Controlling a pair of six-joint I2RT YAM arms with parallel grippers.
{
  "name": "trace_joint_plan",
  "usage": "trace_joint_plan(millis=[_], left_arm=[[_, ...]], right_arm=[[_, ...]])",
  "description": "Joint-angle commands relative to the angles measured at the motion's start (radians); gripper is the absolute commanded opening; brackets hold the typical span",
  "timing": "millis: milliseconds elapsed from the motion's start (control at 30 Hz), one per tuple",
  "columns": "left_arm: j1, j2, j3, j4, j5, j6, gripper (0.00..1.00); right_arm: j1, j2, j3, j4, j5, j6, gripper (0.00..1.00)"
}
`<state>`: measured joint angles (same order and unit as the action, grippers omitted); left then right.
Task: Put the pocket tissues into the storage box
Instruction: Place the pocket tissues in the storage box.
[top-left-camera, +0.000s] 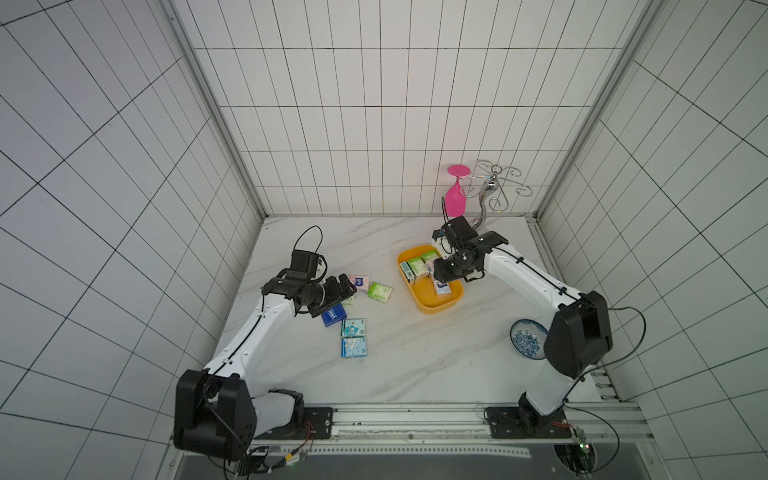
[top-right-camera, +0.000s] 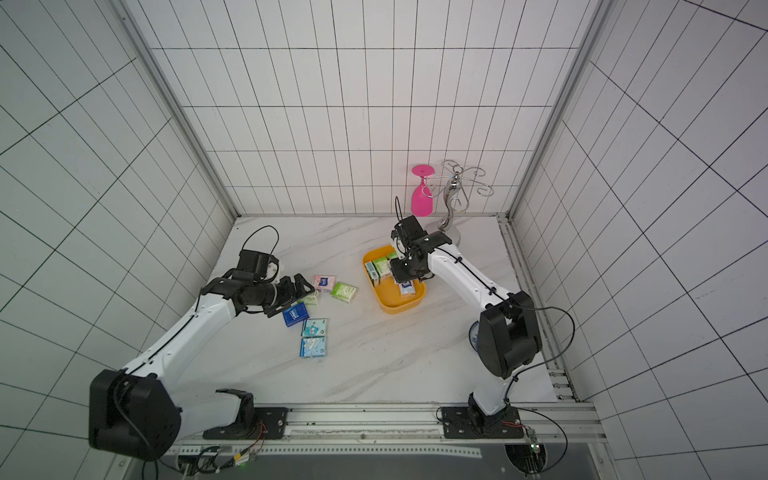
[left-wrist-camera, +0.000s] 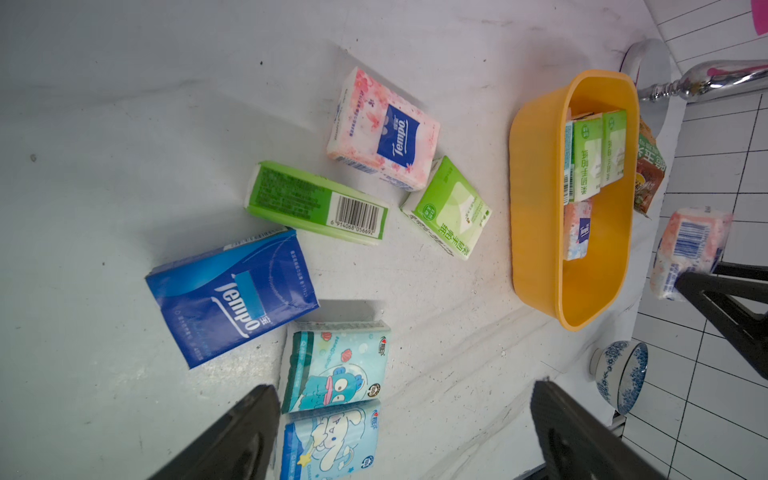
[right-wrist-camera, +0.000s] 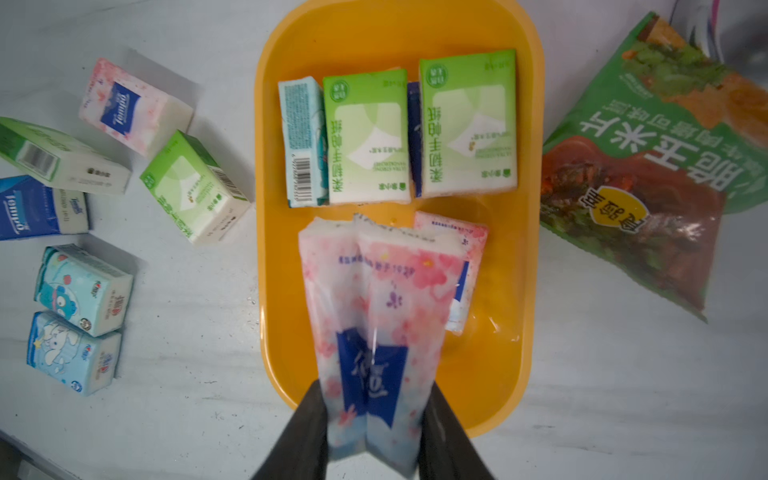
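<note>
Over the storage box (right-wrist-camera: 528, 232) the right gripper (right-wrist-camera: 376, 432) pinches a pink packet (right-wrist-camera: 374, 332); left gripper (left-wrist-camera: 405, 432) spread, six packets remain on the bench (top-left-camera: 415, 365)

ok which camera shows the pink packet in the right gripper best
The right wrist view: the pink packet fills the frame, pinched between the right gripper jaws above the yellow box. The left wrist view shows its barcoded back. In both top views the arm mostly hides it.

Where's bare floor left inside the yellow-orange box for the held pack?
Free: the yellow-orange plastic storage box floor on the left side of the lying pink pack, and its end under the right tool. Crowded: the far end, green packs side by side.
</note>
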<state>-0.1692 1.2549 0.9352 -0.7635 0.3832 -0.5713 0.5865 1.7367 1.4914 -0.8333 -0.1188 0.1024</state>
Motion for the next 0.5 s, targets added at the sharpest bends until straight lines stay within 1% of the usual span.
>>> trace_joint_plan(millis=[0, 167, 467], left_arm=[[-0.009, 0.011, 0.025, 0.005, -0.03, 0.014, 0.98], [-0.009, 0.004, 0.02, 0.004, -0.038, 0.019, 0.98], [-0.009, 0.0, 0.01, 0.004, -0.044, 0.022, 0.98]], right_arm=[[0.0, -0.021, -0.054, -0.014, -0.004, -0.003, 0.36], [0.03, -0.016, -0.118, 0.035, -0.015, 0.01, 0.37], [0.089, 0.028, -0.146, 0.081, -0.022, 0.034, 0.38]])
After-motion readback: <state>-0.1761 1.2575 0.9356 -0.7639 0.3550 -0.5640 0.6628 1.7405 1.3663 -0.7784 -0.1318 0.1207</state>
